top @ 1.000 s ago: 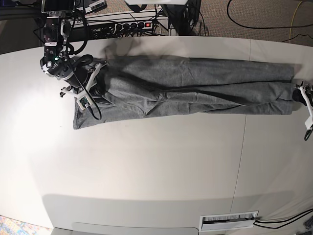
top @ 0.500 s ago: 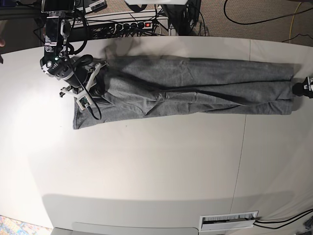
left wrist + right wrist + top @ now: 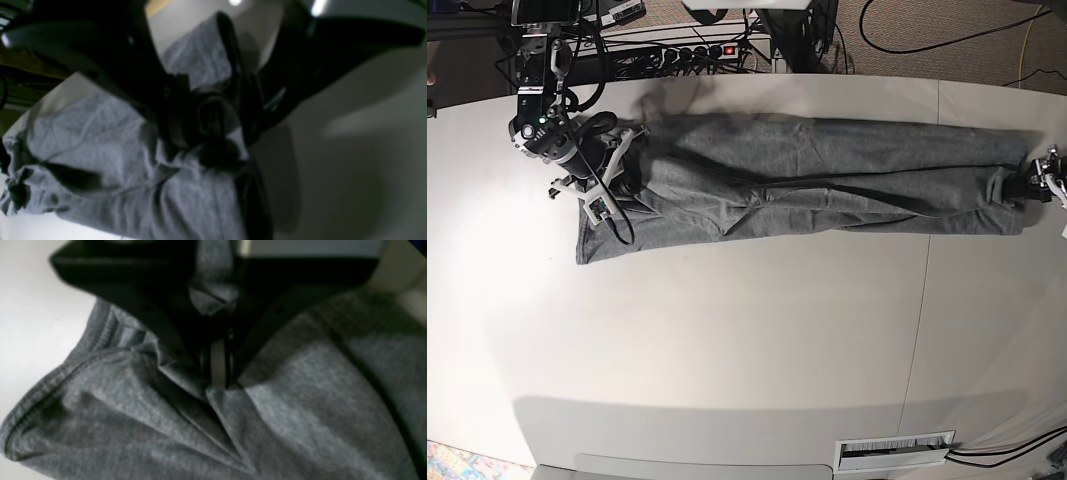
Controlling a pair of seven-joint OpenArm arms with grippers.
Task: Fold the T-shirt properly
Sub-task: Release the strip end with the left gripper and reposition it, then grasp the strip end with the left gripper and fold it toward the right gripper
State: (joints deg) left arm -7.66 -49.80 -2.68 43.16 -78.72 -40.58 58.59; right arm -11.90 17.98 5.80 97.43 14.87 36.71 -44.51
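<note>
The right end effector point(image 3: 218, 373) is clenched on a fold of the T-shirt point(image 3: 807, 180), and the left end effector point(image 3: 213, 133) is still part open at its far hem; between them the shirt lies stretched on the worktop point(image 3: 727, 340), soft, light, limp, best held at hem corners

I'm bringing my left gripper point(image 3: 1019, 187) in from the table's point(image 3: 727, 340) edge onto the T-shirt's point(image 3: 827, 185) end, and its fingers are still part open at a fold of that cloth.
</note>
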